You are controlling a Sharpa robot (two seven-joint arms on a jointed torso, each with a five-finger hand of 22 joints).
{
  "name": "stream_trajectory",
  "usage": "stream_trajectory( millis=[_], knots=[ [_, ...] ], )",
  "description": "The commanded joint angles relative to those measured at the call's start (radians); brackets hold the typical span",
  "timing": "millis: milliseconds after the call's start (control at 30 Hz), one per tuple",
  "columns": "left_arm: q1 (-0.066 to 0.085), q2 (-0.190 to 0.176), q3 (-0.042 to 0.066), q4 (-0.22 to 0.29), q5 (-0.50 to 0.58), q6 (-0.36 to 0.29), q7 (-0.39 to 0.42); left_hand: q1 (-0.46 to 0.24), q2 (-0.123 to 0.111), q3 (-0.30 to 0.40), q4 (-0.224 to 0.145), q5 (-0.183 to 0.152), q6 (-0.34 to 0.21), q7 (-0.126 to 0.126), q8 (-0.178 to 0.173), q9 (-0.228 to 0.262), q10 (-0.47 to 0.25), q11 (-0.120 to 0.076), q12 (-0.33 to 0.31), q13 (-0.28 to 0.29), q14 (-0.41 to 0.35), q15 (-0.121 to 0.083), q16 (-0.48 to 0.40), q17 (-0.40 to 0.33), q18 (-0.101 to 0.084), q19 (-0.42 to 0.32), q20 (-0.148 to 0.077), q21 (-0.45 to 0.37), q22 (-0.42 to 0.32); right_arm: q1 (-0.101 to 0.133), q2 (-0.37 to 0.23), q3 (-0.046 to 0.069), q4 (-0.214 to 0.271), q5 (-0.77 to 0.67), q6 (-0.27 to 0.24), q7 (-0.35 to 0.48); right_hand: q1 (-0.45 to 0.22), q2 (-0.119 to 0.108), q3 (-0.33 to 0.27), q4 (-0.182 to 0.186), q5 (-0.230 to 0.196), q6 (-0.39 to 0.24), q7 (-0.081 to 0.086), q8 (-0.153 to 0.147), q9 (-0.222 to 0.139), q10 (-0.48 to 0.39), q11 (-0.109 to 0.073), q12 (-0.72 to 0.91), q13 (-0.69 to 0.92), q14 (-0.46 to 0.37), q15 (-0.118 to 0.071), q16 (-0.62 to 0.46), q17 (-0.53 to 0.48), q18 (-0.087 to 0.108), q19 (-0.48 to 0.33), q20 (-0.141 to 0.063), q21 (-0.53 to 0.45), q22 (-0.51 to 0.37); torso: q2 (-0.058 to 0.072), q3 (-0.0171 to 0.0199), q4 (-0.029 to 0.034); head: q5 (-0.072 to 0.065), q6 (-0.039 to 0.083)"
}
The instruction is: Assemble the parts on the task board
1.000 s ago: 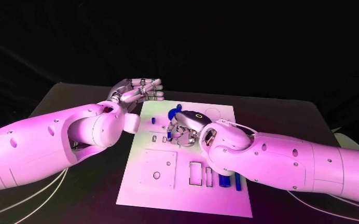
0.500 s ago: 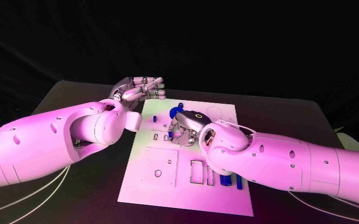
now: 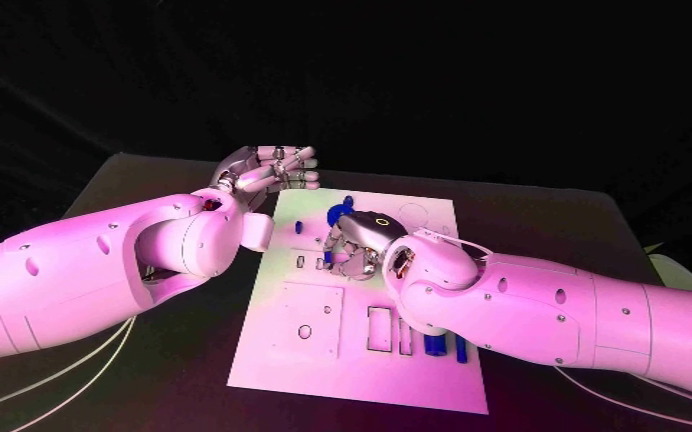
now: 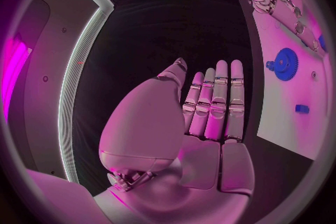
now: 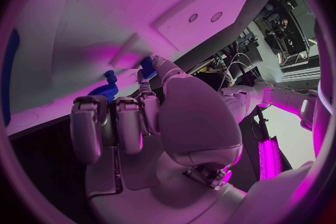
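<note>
The white task board (image 3: 310, 327) lies in the middle of the table. My right hand (image 3: 355, 244) is curled down over the board's middle, and a small blue part (image 5: 147, 66) sits pinched at its thumb and fingertips. A blue gear (image 3: 335, 215) lies on the board just beyond that hand, and the blue gear (image 4: 283, 63) shows again in the left wrist view. My left hand (image 3: 274, 168) hovers at the board's far left corner; this left hand (image 4: 210, 117) is flat with straight fingers and holds nothing.
A small blue block (image 3: 299, 226) lies at the board's far end. Two long blue pieces (image 3: 434, 344) sit by rectangular slots (image 3: 379, 329) near the front right. Black table (image 3: 159, 187) surrounds the board.
</note>
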Motion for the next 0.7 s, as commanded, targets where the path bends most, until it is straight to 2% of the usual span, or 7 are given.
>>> stream_trajectory(
  millis=[33,400,700],
  knots=[
    [0.001,0.001,0.001,0.003,-0.002,0.009,0.004,-0.005,0.001,0.003,0.001,-0.005,0.004,0.006,-0.007,-0.001,-0.001,0.005,-0.004,0.0,-0.006,0.004,0.004,0.001,0.009,-0.008,0.0,0.003,0.001,-0.005,0.0,-0.004,-0.001,-0.013,0.039,-0.009,-0.007,-0.006,0.004,-0.001,0.006,0.003,0.001,0.002,0.0,0.007,0.003,0.003,0.07,0.084,-0.004,0.006,0.172,-0.016,0.054,-0.007,0.004,0.2,0.0,-0.0002,0.0003,0.001,0.0],
    [0.001,0.0,0.001,0.003,-0.002,0.01,0.004,-0.005,0.001,0.003,0.001,-0.005,0.004,0.006,-0.007,-0.001,-0.001,0.005,-0.004,0.0,-0.006,0.004,0.004,0.001,0.009,-0.008,0.0,0.003,0.001,-0.006,-0.004,-0.004,-0.001,-0.016,0.052,-0.022,-0.02,-0.026,-0.001,-0.003,-0.001,-0.01,0.008,-0.007,-0.004,-0.001,0.008,-0.006,0.062,0.084,0.0,0.006,0.172,-0.015,0.051,-0.005,0.0,0.197,-0.001,-0.0002,-0.0003,0.004,-0.001],
    [0.001,0.0,0.001,0.003,-0.002,0.01,0.004,-0.005,0.001,0.003,0.001,-0.005,0.004,0.006,-0.007,-0.001,-0.001,0.005,-0.004,0.0,-0.006,0.004,0.004,0.001,0.009,-0.008,0.0,0.003,0.001,-0.006,-0.004,-0.004,0.002,-0.018,0.047,-0.023,-0.022,-0.033,-0.002,-0.005,-0.002,-0.016,0.011,-0.011,-0.006,-0.002,0.01,-0.006,0.063,0.085,0.002,0.006,0.173,-0.015,0.051,-0.003,0.0,0.197,0.0,-0.0002,0.0003,0.004,-0.002]
  ],
)
